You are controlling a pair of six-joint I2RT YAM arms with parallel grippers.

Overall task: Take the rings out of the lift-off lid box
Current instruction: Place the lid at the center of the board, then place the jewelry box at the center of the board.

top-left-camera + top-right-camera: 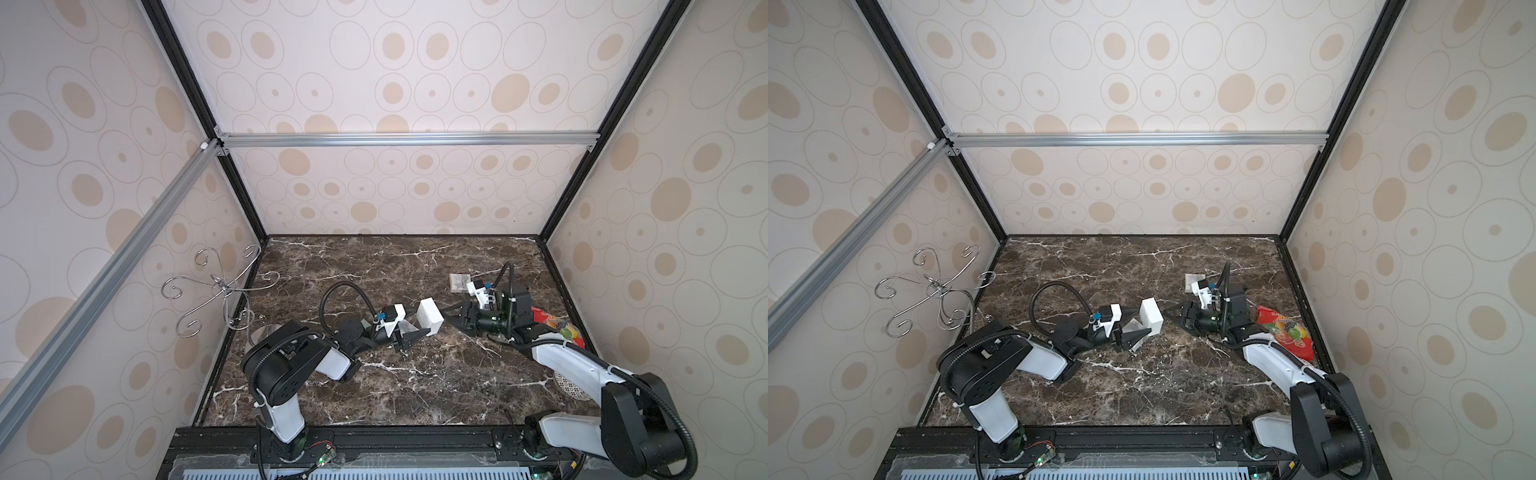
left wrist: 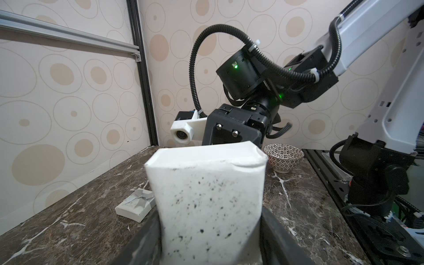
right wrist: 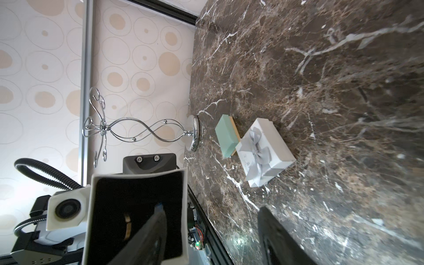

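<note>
Marble table (image 1: 415,374): hard, so anything dropped would likely roll. White box (image 1: 430,318) is tipped on its side, pinched in left gripper (image 2: 210,213); may slip if prodded. Right gripper (image 3: 211,207) jaws spread, both fingers just outside box, could crush the wall. Ring (image 3: 126,226) lies on dark lining inside; thin, easily missed.

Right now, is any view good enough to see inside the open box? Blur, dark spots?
Right wrist view: white box interior is dark, one ring just readable, the finger in front blurred. Left wrist view: box's speckled outside fills the centre, fingers soft. Both top views: evenly lit, box tiny, interior unseen.
</note>
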